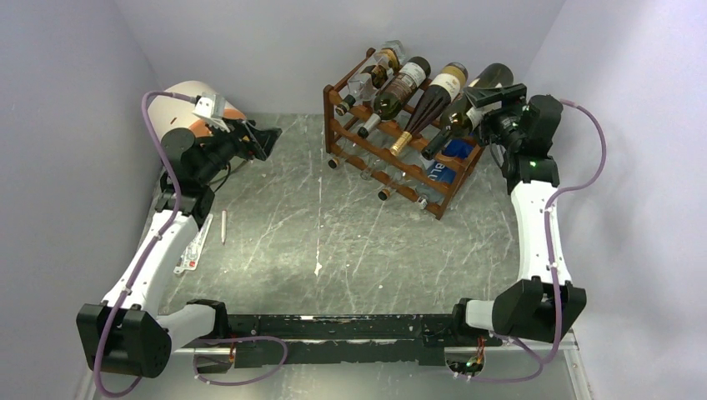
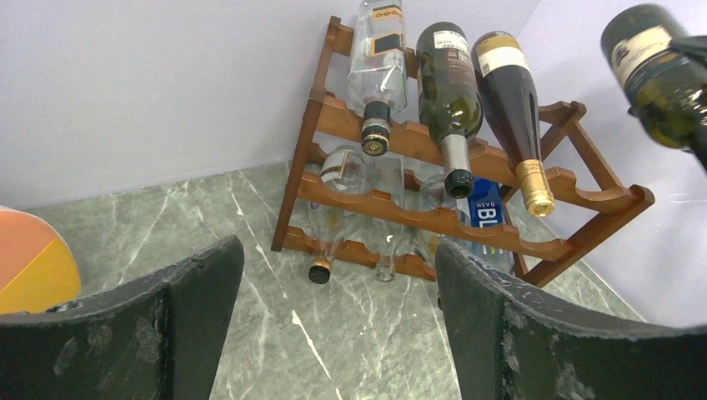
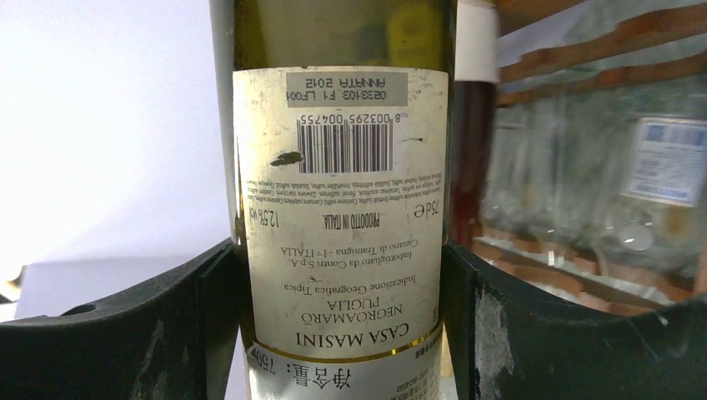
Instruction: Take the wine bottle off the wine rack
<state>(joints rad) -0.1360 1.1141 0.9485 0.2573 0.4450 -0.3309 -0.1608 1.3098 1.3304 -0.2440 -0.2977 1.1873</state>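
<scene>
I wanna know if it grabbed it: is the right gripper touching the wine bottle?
Touching. The right wrist view shows the right gripper pressed against both sides of the wine bottle.

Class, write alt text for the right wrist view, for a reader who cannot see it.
A dark wine bottle with a pale upside-down label and barcode fills the centre, gripped between the two black fingers of the right pincer. Behind it on the right, blurred, stands the wooden wine rack.

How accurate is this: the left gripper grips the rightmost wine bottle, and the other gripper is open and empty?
Wrong arm: the right gripper grips the rightmost wine bottle, per the right wrist view; the left gripper is open and empty.
</scene>
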